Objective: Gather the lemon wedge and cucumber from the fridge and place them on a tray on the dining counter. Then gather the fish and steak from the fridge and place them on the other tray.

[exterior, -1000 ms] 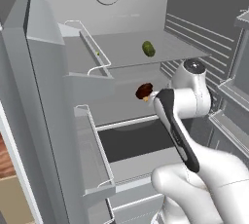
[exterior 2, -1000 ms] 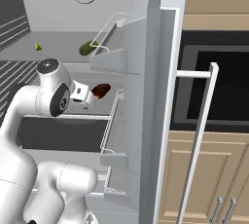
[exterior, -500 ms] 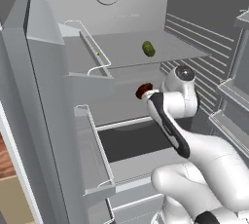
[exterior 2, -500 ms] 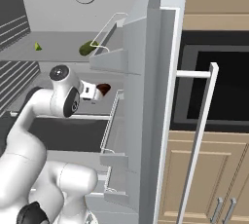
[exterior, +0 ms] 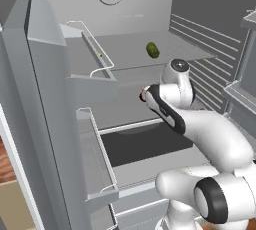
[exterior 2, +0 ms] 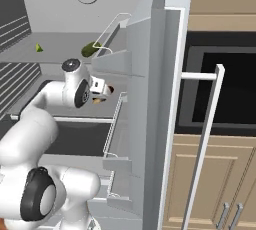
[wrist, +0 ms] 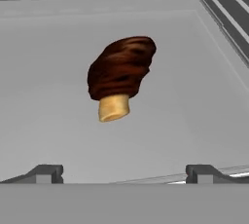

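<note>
The fridge (exterior: pixel 45 124) stands open and my arm reaches onto its middle shelf. My gripper (wrist: pixel 125 174) is open, its two dark fingertips spread wide at the bottom of the hand view. A short way ahead of them lies the steak (wrist: pixel 121 67), a dark reddish-brown lump with a pale beige stub at its near end, untouched. From the left base view the hand (exterior: pixel 146 95) covers it. The cucumber (exterior: pixel 152 50) (exterior 2: pixel 90 49) rests on the shelf above, with the lemon wedge (exterior 2: pixel 38 48) to its left. The fish, both trays and the dining counter are out of view.
Wire-railed door bins (exterior: pixel 97 54) (exterior: pixel 102 174) jut from the fridge door beside the arm. A dark drawer (exterior: pixel 145 144) lies below the shelf. The other door's long bar handle (exterior 2: pixel 202 139) stands in front of a black oven (exterior 2: pixel 225 89) and wooden cabinets (exterior 2: pixel 215 184).
The hand has pushed deeper along the middle shelf toward the steak and now hides it from the left base view. The jaws stayed open.
</note>
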Robot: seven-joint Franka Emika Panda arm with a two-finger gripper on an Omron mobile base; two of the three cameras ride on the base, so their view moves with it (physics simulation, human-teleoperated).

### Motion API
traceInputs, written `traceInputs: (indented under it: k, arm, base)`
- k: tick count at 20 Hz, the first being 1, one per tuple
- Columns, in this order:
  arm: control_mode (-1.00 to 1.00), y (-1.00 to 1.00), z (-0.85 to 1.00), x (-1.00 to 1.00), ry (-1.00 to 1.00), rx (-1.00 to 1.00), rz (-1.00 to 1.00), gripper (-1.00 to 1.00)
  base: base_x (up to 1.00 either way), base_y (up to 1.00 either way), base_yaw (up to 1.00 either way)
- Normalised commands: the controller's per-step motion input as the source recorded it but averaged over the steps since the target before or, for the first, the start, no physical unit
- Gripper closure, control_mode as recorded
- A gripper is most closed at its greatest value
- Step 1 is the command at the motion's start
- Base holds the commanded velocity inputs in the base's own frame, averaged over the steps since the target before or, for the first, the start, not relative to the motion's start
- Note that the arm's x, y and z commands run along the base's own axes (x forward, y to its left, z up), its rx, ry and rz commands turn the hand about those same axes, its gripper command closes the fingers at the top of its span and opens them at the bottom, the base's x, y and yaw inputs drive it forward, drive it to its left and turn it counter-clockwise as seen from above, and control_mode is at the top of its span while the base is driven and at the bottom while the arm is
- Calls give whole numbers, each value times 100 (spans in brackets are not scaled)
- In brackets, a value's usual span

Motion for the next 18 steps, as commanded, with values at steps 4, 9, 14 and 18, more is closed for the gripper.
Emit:
traceInputs:
  k: [4, 9, 14, 18]
  arm:
    - [-100, 0, -18, 35, 6, -4, 0, -100]
    - [-100, 0, -31, 9, 0, -5, 0, -100]
    - [-100, 8, -26, 0, -5, -4, 0, -100]
    - [-100, 9, -1, 1, -9, 0, 0, -100]
  base:
    - [0, 0, 0]
    - [0, 0, 0]
    - [0, 0, 0]
    - [0, 0, 0]
